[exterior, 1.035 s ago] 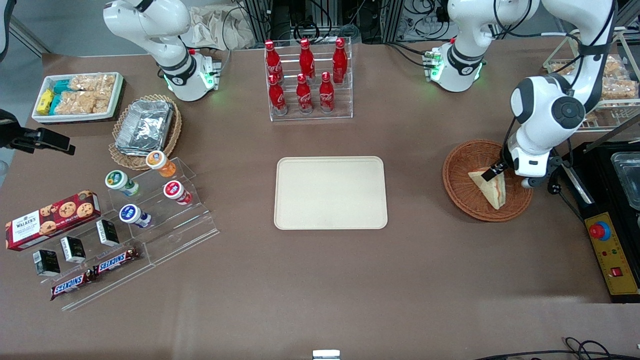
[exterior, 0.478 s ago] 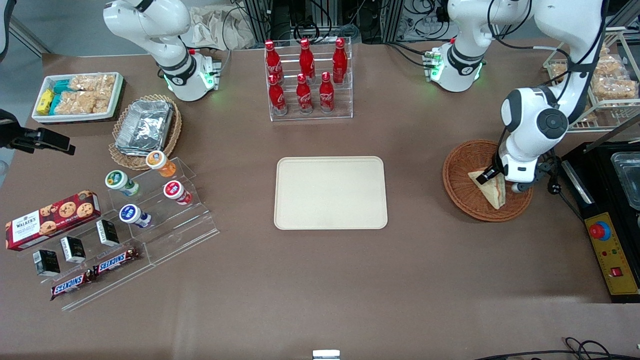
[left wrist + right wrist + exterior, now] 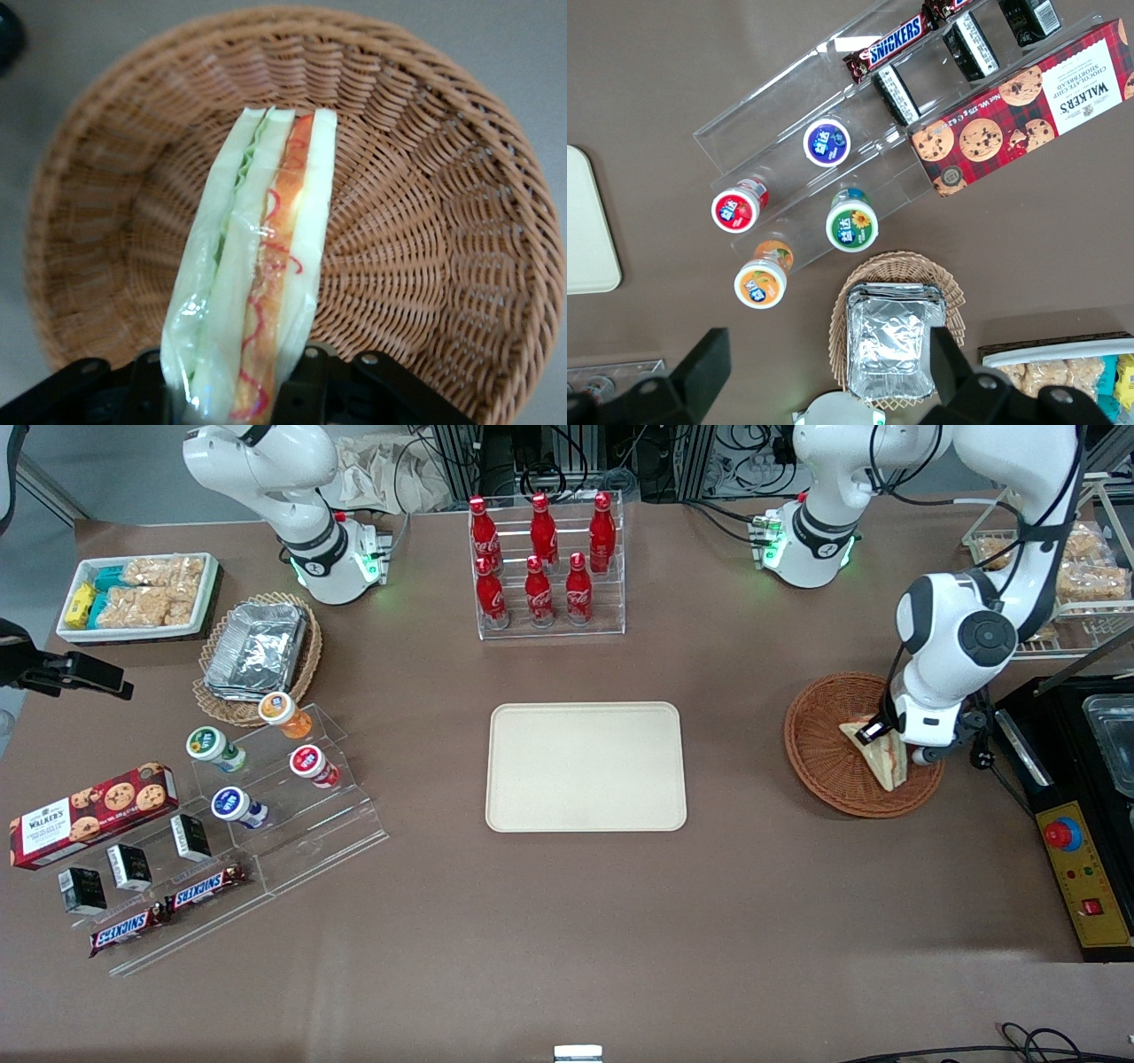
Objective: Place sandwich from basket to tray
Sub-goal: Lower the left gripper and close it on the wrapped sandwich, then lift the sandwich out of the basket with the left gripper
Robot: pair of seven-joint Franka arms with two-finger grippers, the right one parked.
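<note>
The wrapped sandwich [image 3: 886, 760] [image 3: 257, 266], white bread with green and red-orange layers, stands on edge in the reddish-brown wicker basket [image 3: 824, 766] [image 3: 425, 221] toward the working arm's end of the table. My left gripper [image 3: 886, 737] [image 3: 235, 394] reaches down into the basket, its black fingers [image 3: 306, 385] pressed against both bread faces, shut on the sandwich. The cream tray [image 3: 586, 767] lies bare at the table's middle, a good way from the basket.
A clear rack of red cola bottles [image 3: 545, 567] stands farther from the camera than the tray. A black machine with a red button [image 3: 1063, 834] sits beside the basket. Yogurt cups [image 3: 306, 763], a cookie box [image 3: 89, 813] and a foil-container basket [image 3: 257, 651] lie toward the parked arm's end.
The gripper has closed onto the sandwich, and the sandwich has shifted slightly to the right in the basket. The wrist shifted slightly.
</note>
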